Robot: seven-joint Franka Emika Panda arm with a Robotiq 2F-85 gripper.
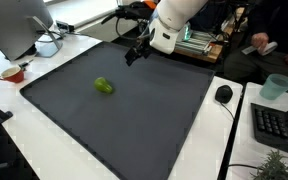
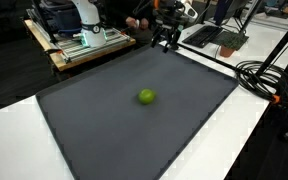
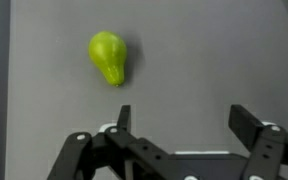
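Note:
A green pear (image 1: 103, 87) lies on the dark grey mat (image 1: 134, 120); it shows in both exterior views (image 2: 146, 97) and in the wrist view (image 3: 108, 57). My gripper (image 1: 137, 52) hangs above the far edge of the mat (image 2: 165, 40), well away from the pear. In the wrist view the two black fingers (image 3: 184, 118) are spread wide apart with nothing between them, and the pear lies up and to the left of them. The gripper is open and empty.
A monitor (image 1: 19, 25) and a red mug (image 1: 12, 73) stand beside the mat. A black mouse (image 1: 224, 94), a keyboard (image 1: 279, 125) and a teal cup (image 1: 275, 87) lie on the white table. Cables (image 2: 264, 75) and equipment (image 2: 84, 40) line the mat's edges.

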